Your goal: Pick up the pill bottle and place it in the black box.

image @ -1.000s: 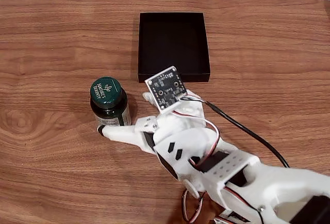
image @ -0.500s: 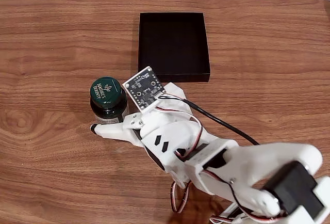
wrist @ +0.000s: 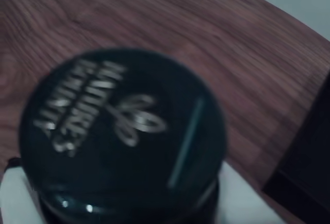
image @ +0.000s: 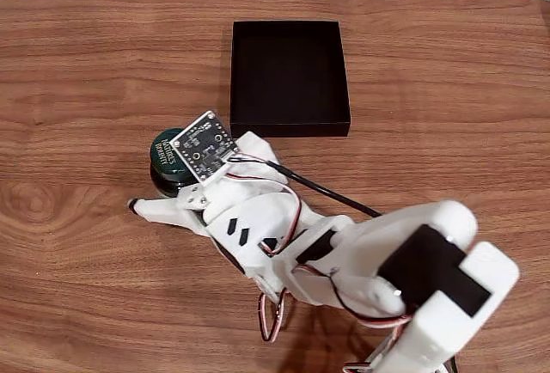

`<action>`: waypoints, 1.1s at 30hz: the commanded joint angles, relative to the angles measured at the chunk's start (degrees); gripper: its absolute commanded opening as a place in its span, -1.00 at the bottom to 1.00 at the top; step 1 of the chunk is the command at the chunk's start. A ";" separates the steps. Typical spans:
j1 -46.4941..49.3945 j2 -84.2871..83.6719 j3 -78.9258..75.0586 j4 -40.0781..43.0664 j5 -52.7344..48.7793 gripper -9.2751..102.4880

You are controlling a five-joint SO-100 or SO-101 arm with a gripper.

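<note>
Pill bottle (image: pixel 166 160) upright on the wooden table (image: pixel 77 72), half hidden under the wrist camera board (image: pixel 204 147). Gripper (image: pixel 159 192) straddling it; closure impossible to judge. Black box (image: pixel 289 76) well apart. Blurred cap (wrist: pixel 121 139) in wrist view.

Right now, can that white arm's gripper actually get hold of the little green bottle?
Probably yes. In the fixed view the gripper is already at the pill bottle, one finger reaching past its near side, with nothing between them. The wrist view shows white fingers flanking its cap.
</note>
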 commanded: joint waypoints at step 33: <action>14.06 15.03 -2.37 -6.94 -7.21 -0.61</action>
